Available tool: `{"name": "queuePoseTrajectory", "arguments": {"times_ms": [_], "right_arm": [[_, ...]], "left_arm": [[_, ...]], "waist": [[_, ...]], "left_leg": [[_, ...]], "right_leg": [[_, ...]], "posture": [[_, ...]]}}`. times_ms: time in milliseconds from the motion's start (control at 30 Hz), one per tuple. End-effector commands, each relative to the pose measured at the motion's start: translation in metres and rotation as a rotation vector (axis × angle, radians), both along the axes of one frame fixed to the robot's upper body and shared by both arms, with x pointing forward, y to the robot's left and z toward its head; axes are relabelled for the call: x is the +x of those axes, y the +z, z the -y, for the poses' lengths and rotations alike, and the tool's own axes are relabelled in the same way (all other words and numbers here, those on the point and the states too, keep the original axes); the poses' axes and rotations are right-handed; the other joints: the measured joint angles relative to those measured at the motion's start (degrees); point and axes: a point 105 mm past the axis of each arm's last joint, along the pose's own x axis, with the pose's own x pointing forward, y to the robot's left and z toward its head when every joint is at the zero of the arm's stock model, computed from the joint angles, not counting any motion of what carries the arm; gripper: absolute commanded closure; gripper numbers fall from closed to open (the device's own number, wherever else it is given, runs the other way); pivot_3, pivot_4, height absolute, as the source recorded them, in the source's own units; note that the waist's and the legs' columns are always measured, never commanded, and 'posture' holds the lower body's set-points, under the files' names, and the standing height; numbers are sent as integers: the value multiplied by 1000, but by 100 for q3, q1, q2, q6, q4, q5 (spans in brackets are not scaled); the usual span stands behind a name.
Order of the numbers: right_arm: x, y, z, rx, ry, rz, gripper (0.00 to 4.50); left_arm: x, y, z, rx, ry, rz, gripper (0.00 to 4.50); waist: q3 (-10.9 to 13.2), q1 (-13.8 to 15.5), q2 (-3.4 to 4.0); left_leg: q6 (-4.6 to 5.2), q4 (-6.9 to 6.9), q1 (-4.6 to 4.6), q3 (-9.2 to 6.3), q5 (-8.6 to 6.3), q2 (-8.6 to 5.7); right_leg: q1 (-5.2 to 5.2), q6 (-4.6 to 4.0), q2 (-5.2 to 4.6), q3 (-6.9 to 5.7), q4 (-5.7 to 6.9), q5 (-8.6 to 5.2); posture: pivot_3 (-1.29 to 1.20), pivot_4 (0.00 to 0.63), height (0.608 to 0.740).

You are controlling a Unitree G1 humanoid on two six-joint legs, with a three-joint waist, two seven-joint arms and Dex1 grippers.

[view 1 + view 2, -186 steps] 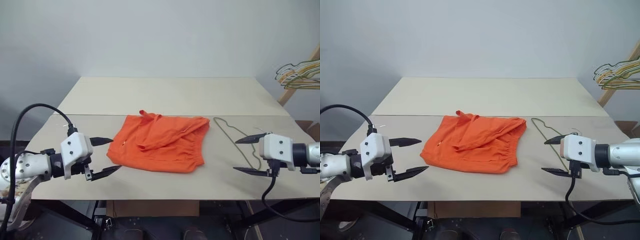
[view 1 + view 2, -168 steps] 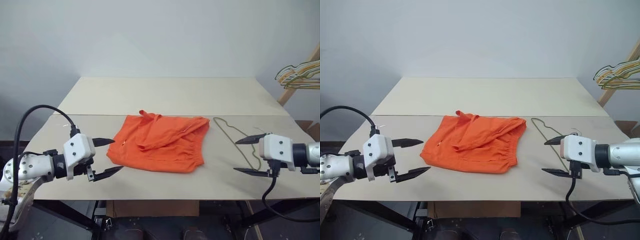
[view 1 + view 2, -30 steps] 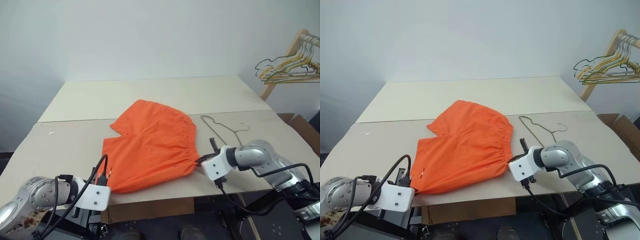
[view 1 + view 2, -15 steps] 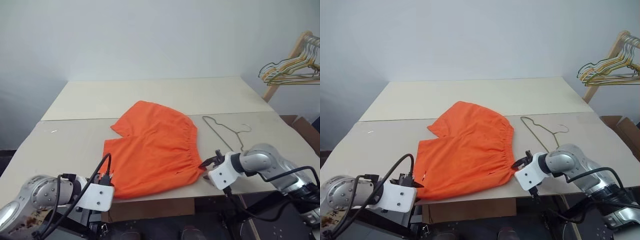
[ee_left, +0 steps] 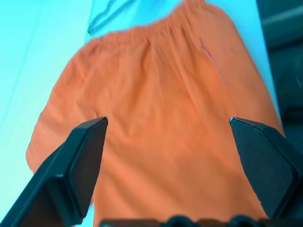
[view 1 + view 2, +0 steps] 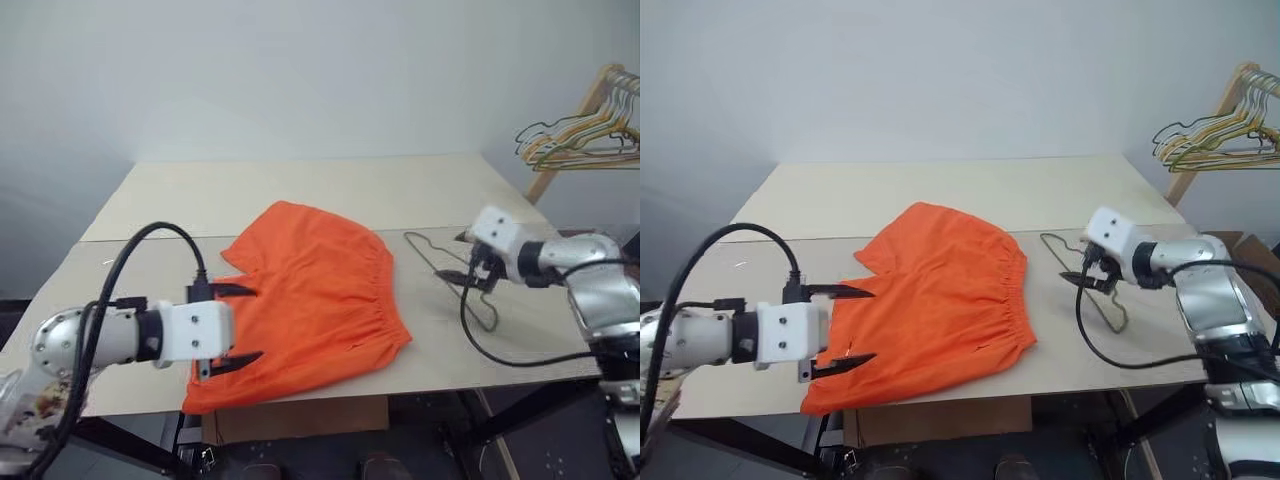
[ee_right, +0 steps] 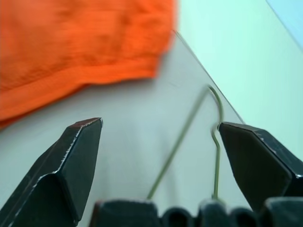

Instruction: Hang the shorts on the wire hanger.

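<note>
The orange shorts point(image 6: 315, 285) lie spread flat on the table, gathered waistband toward the right. One leg corner droops over the table's front edge. The thin wire hanger point(image 6: 1118, 318) lies flat just right of the waistband, apart from it. My left gripper point(image 6: 250, 323) hovers open over the left leg of the shorts, holding nothing; the left wrist view has orange cloth point(image 5: 161, 104) between its fingers point(image 5: 80, 156). My right gripper point(image 6: 456, 256) is open above the hanger's upper part. In the right wrist view the wire point(image 7: 182, 135) runs between the spread fingertips point(image 7: 83, 142).
A bunch of pale wire hangers point(image 6: 575, 140) hangs on a wooden rack at the far right. The beige table point(image 6: 320, 190) has a seam across its middle and bare surface behind the shorts. A black cable point(image 6: 480, 345) loops under my right arm.
Both grippers have let go of the shorts' near edge and opened. The left one moved over the shorts' left leg. The right one swung across to the hanger.
</note>
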Motion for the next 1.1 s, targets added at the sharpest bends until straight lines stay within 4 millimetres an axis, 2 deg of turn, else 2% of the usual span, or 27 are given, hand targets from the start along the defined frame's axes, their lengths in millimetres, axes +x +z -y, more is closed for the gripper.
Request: {"name": "queuePoseTrajectory", "arguments": {"times_ms": [33, 167, 233, 333, 400, 633, 800, 900, 1100], "right_arm": [[15, -8, 15, 100, -184, -45, 0], [25, -29, 17, 200, -288, -134, 0], [27, -36, 15, 249, -302, -181, 0], [25, -54, 15, 206, -300, -229, 0], [23, -64, 17, 190, -305, -259, 0], [15, -89, 20, 153, -290, -363, 0], [9, -94, 15, 143, -236, -413, 0], [7, -97, 11, 147, -210, -447, 529], [7, -101, 12, 130, -245, -463, 2485]], "left_arm": [[10, -1, 7, -15, -6, 33, 34], [21, -2, 14, -57, 6, 35, 34], [26, 6, 20, -154, 13, 30, 34], [22, 21, 32, -334, -39, -11, 34], [16, 25, 37, -375, -75, -31, 34], [13, 16, 35, -326, -82, -44, 34], [13, 16, 35, -320, -83, -36, 34], [13, 14, 35, -313, -79, -35, 0], [12, 10, 35, -296, -78, -32, 0]], "waist": [[0, -18, 1], [0, -86, 2], [1, -107, 4], [0, -136, 3], [0, -163, 3], [-5, -246, 11], [-5, -303, 10], [-6, -314, 10], [-8, -317, 11]], "left_leg": [[-1, 0, -1, -1, -1, 0], [-1, 1, 2, 2, -1, 1], [-1, 1, 0, 0, -1, 0], [-1, 1, -6, -4, -1, 0], [0, 1, -7, -6, -4, 1], [0, 1, 1, -7, -5, 3], [0, 1, 0, -15, -5, 5], [-1, 1, 0, -27, -5, 5], [-1, 1, 2, -40, -5, 6]], "right_leg": [[-1, 0, 1, 1, 0, 0], [0, -5, 5, 5, 2, 4], [-1, -4, 4, 5, 0, 4], [-2, -3, 3, 2, -6, 4], [-1, -2, 1, 4, -9, 5], [2, -2, 11, 8, -3, 4], [5, -2, 13, 3, -7, 4], [5, -2, 13, 3, -7, 4], [6, -3, 15, 3, -6, 4]], "posture": [[-62, 0, 740], [-62, 0, 740], [-56, 0, 740], [-57, 0, 740], [-56, 0, 740], [-55, 0, 740], [-52, 0, 740], [-49, 0, 740], [-47, 0, 740]]}}
